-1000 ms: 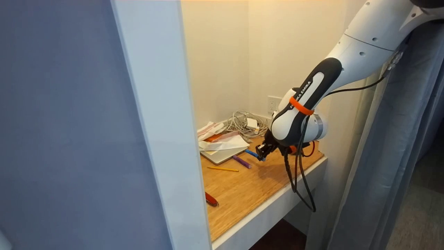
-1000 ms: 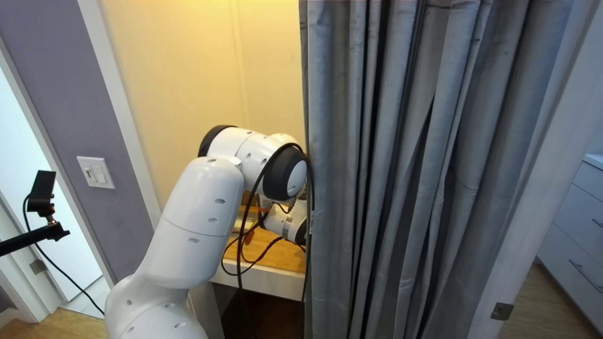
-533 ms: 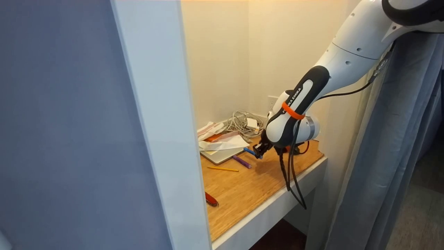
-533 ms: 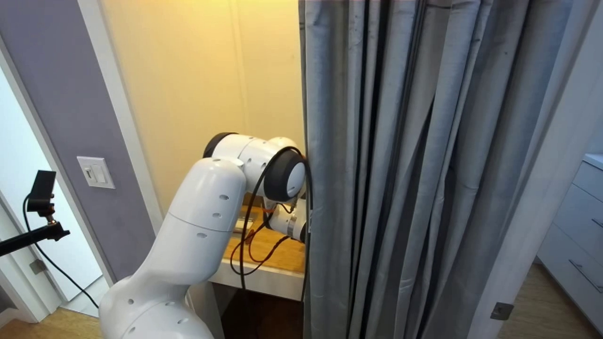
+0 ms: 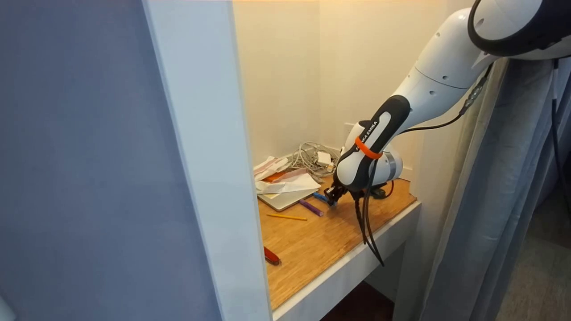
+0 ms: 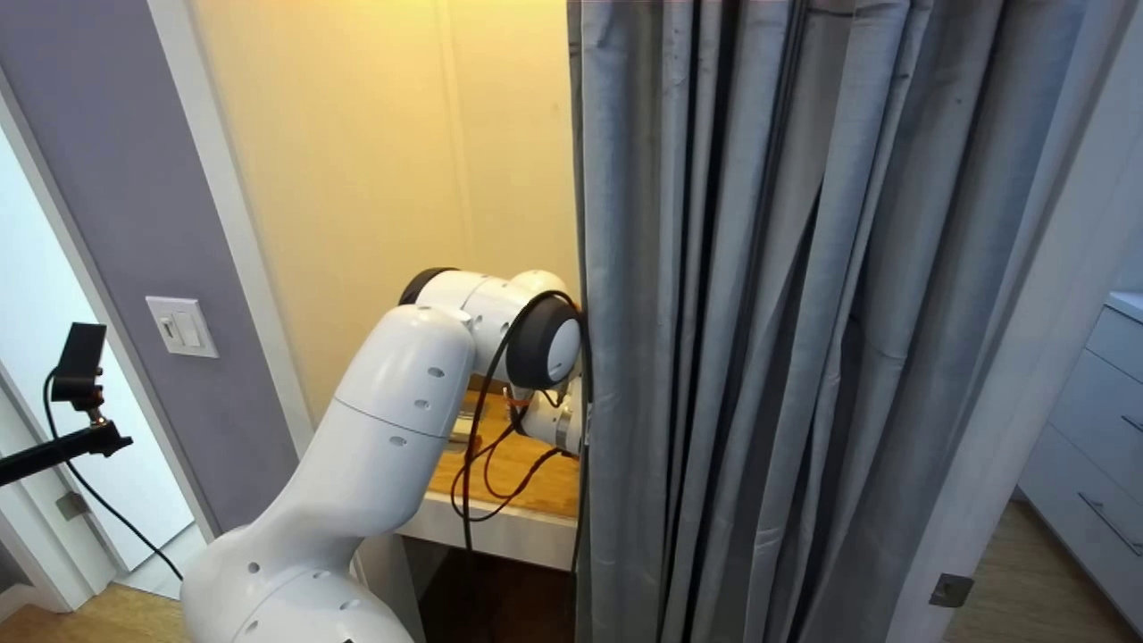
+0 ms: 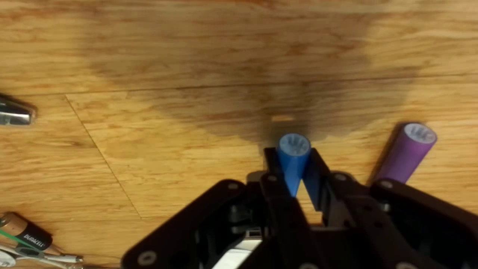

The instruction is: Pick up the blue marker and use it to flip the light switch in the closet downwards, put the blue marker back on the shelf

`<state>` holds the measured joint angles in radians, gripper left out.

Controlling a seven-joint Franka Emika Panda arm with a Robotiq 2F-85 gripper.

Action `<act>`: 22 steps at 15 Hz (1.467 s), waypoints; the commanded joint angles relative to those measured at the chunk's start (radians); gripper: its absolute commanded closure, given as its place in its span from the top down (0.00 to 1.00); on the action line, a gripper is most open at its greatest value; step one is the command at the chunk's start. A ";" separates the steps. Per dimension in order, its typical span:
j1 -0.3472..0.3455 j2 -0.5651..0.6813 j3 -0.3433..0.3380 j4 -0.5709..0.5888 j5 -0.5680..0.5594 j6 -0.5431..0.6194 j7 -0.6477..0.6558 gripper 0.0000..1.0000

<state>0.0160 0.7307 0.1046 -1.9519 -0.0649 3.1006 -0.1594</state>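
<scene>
Now lower, your gripper point(image 7: 292, 157) clasps the blue marker point(image 7: 293, 164) close to the shelf point(image 5: 312, 249).
You're likely setting it back; contact is unclear.

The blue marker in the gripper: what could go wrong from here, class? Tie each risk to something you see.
The blue marker might twist or slip, since the gripper holds it near one end. A sideways move could knock the purple marker lying close by, which might roll. The black cables could snag: they dangle by the front edge of the shelf.
</scene>
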 commanded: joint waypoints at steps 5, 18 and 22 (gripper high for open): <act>0.007 0.043 0.005 0.065 -0.019 -0.033 -0.003 0.29; 0.158 -0.264 -0.161 -0.237 -0.050 -0.081 0.071 1.00; 0.235 -0.406 -0.202 -0.347 -0.096 -0.134 0.118 1.00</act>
<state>0.1937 0.4590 -0.0626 -2.1925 -0.1076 3.0118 -0.1055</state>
